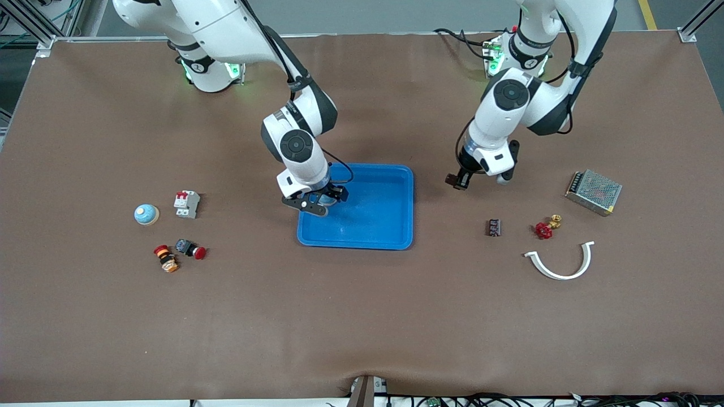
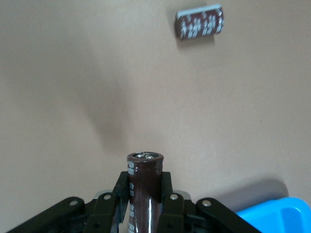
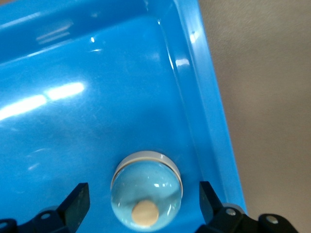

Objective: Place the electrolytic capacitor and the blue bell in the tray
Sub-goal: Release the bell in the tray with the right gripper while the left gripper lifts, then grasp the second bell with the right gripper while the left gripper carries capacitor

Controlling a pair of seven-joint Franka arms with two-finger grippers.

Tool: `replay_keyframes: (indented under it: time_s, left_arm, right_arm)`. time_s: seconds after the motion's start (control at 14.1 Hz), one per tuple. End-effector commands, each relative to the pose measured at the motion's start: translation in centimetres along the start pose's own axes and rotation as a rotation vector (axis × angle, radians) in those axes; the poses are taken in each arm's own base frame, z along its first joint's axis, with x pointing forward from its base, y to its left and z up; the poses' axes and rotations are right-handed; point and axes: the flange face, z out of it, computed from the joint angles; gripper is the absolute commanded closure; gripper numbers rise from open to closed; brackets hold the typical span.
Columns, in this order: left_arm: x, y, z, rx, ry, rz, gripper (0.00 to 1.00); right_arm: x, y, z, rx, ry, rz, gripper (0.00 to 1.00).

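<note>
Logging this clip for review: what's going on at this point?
The right gripper is open over the blue tray, with a blue bell sitting in the tray between its fingers, apparently just let go. The left gripper is shut on an electrolytic capacitor, held above the bare table toward the left arm's end and not yet over the tray. A second capacitor lies on the table, and another blue bell sits toward the right arm's end.
</note>
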Motion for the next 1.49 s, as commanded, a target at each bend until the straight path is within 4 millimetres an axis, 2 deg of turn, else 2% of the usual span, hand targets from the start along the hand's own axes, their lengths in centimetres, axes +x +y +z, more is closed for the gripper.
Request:
replay_keyframes:
  time_s: [0.0,0.14,0.28,0.36,0.43,0.5,0.64,0.78,0.85,0.92,1.14,1.28,1.42]
  left_arm:
    - [-3.4,1.2,-1.1,0.025,0.01,-0.068,1.0]
    - [-6.1,1.3,-1.0,0.041,0.012,-0.098,1.0]
    - [-8.2,2.0,-0.4,0.04,0.035,-0.139,1.0]
    - [-9.4,2.5,0.2,0.047,0.053,-0.158,1.0]
    - [-10.3,3.2,0.8,0.056,0.069,-0.181,1.0]
    - [-10.9,3.8,1.6,0.07,0.082,-0.197,1.0]
    - [-12.7,4.3,2.7,0.091,0.082,-0.222,1.0]
    - [-14.0,3.7,3.7,0.106,0.083,-0.23,1.0]
    - [-14.6,3.8,3.9,0.098,0.085,-0.244,1.0]
    - [-15.1,4.0,4.2,0.094,0.085,-0.26,1.0]
    - [-17.3,3.7,5.3,0.1,0.077,-0.277,1.0]
    - [-18.2,3.8,5.9,0.102,0.076,-0.291,1.0]
    - [-18.8,3.3,7.1,0.102,0.103,-0.291,1.0]
  right_arm:
    - [0.3,1.3,-7.1,-0.012,-0.017,-0.005,0.0]
    - [1.5,4.4,-12.5,-0.104,-0.017,-0.126,0.0]
    - [2.9,8.7,-17.3,-0.176,-0.03,-0.249,0.0]
    - [4.1,11.8,-19.6,-0.171,-0.032,-0.285,0.0]
    - [5.1,15.1,-21.1,-0.149,-0.038,-0.33,0.0]
    - [6.6,18.8,-22.3,-0.122,-0.045,-0.384,0.0]
    - [10.9,27.4,-23.5,-0.083,-0.059,-0.466,0.0]
    - [14.6,33.8,-23.5,-0.064,-0.044,-0.533,0.0]
    - [16.3,36.8,-22.4,-0.061,-0.034,-0.551,0.0]
    - [17.7,38.7,-21.0,-0.067,-0.026,-0.585,0.0]
    - [20.8,42.0,-15.7,-0.096,-0.024,-0.626,0.0]
    - [22.2,44.0,-12.7,-0.103,-0.025,-0.65,0.0]
    - [23.0,44.2,-10.1,-0.12,-0.014,-0.652,0.0]
